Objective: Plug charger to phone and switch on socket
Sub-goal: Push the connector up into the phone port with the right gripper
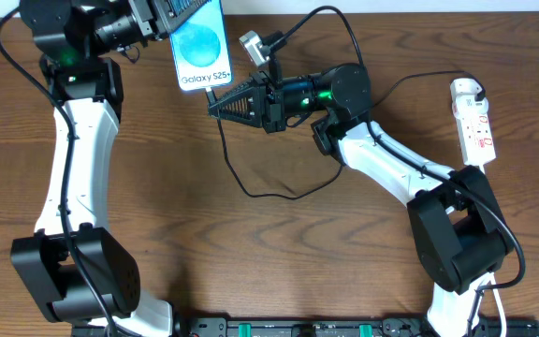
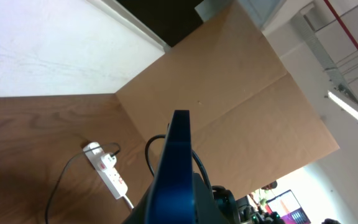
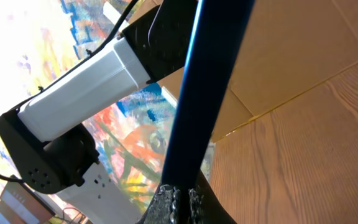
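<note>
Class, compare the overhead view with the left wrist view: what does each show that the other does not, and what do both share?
Only the overhead shows the lit face of the phone with its "Galaxy S25+" text, and the right tool shut at the phone's lower edge, the charger trailing from it. Only the left wrist shows the cardboard panel standing behind the table and the room beyond; there the phone appears edge-on. Both show the phone, the charger's black cable, the socket and the wooden table.

"galaxy s25+" on phone (image 1: pixel 201 47) screen
</note>
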Controlling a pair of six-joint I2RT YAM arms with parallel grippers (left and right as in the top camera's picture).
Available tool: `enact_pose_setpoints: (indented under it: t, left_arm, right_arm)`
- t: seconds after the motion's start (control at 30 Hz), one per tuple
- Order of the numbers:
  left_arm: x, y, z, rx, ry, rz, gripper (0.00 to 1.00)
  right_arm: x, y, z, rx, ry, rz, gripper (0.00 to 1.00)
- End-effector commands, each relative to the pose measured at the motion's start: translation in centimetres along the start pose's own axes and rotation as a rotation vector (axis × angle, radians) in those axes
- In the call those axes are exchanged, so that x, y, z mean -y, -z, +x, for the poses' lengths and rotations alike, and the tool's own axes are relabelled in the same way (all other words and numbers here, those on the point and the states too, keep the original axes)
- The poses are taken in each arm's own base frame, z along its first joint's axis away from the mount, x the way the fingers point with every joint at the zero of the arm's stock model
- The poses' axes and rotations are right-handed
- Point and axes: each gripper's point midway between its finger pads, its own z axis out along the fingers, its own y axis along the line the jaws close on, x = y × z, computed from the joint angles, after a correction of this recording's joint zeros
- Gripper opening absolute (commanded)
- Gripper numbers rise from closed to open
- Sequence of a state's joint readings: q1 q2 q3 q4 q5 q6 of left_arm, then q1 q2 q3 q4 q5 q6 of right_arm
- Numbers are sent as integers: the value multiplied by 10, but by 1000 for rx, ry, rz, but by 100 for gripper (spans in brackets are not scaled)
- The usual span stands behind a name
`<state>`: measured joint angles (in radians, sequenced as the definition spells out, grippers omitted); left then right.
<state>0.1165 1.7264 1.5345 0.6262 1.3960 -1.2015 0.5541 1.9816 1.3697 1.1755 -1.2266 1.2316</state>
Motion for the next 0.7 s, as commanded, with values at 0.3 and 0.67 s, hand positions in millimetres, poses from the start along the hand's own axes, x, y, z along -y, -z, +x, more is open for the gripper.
enact_pose_setpoints:
  t: [0.3, 0.67]
  left_arm:
    - [10, -6, 6, -41, -42, 24, 7]
    - [10, -6, 5, -34, -59, 22, 7]
  right_arm:
    - [5, 9, -45, 219, 28, 66, 1]
    - [7, 12, -52, 254, 29, 80, 1]
